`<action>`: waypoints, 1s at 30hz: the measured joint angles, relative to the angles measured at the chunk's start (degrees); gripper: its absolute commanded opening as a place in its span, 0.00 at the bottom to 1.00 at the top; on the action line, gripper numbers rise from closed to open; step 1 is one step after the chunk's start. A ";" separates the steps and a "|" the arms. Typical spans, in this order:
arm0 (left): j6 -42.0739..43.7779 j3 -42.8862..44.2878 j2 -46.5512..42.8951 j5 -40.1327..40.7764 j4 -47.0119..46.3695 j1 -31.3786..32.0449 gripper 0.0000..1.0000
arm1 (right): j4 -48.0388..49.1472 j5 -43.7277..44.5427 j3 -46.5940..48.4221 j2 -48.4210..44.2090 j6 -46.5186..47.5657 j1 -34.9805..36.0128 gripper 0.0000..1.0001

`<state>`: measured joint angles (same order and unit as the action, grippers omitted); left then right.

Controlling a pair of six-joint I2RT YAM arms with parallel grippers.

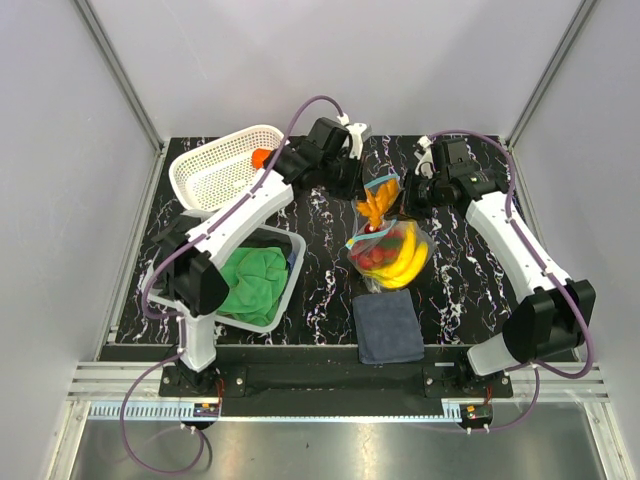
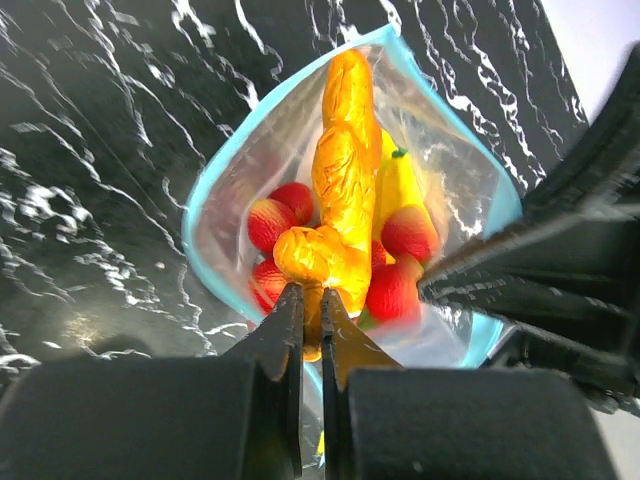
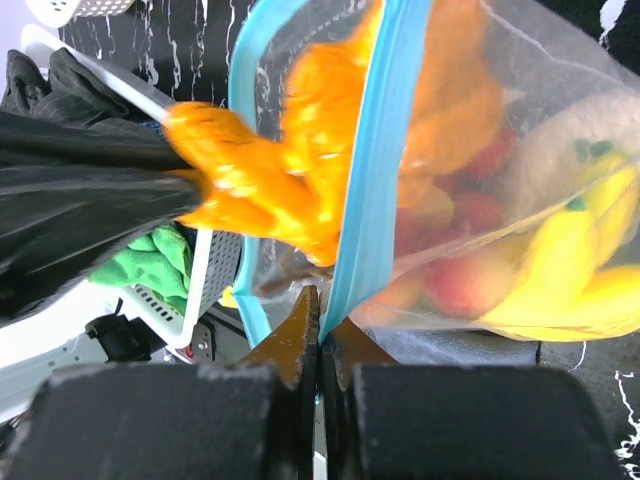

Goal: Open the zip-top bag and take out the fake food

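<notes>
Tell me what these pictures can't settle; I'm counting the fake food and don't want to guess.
- Top external: orange object in the white basket, half covered by the left arm; unidentifiable.
- Left wrist: pieces behind the orange piece in the zip-top bag; count uncertain.
- Right wrist: pale piece, blurred behind plastic.

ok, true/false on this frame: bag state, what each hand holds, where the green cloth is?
1. The zip-top bag's mouth is open. True.
2. The left hand is open and empty. False: it is shut on an orange piece sticking out of the mouth.
3. The right hand pinches the bag's teal strip. True.
4. The banana bunch is outside the bag. False: it is inside.
5. The green cloth lies loose, outside any container. False: it sits in the clear bin.
</notes>
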<state>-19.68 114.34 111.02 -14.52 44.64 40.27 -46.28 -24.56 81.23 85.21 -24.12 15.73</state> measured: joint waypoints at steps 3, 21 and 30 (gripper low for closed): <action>2.10 0.00 -1.81 2.01 -0.66 0.35 0.00 | 0.20 0.50 -0.04 -0.22 -0.15 0.00 0.00; 1.64 -2.69 -10.62 11.21 -7.08 -6.05 0.00 | 1.92 0.90 -2.19 -0.96 -1.01 -0.02 0.00; -14.23 -16.44 -15.26 8.48 -16.31 -28.44 0.00 | 1.88 0.87 -2.16 -1.03 -0.87 -0.02 0.00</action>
<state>-33.91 97.91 95.77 -6.04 28.34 11.84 -44.40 -23.68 79.07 84.18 -24.99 15.70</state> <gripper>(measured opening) 0.041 0.009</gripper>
